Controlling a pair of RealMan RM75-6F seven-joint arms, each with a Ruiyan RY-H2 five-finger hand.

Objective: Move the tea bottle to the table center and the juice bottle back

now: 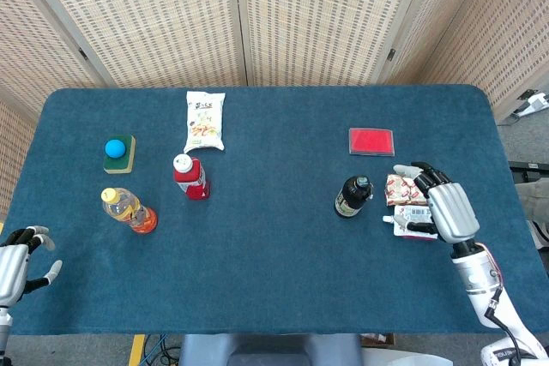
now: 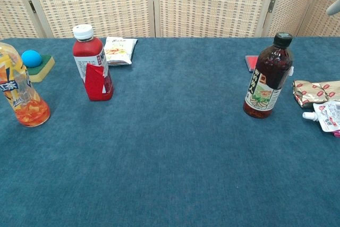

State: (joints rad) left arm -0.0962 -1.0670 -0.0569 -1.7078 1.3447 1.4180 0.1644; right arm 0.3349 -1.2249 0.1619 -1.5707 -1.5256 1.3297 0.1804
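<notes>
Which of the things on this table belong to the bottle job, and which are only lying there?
For the job: dark bottle, red bottle, orange bottle (which are tea and juice, I cannot tell); right hand, open beside the dark bottle.

Lying about: snack bag, blue ball on sponge, red card, wrapped packet, white pouch.
</notes>
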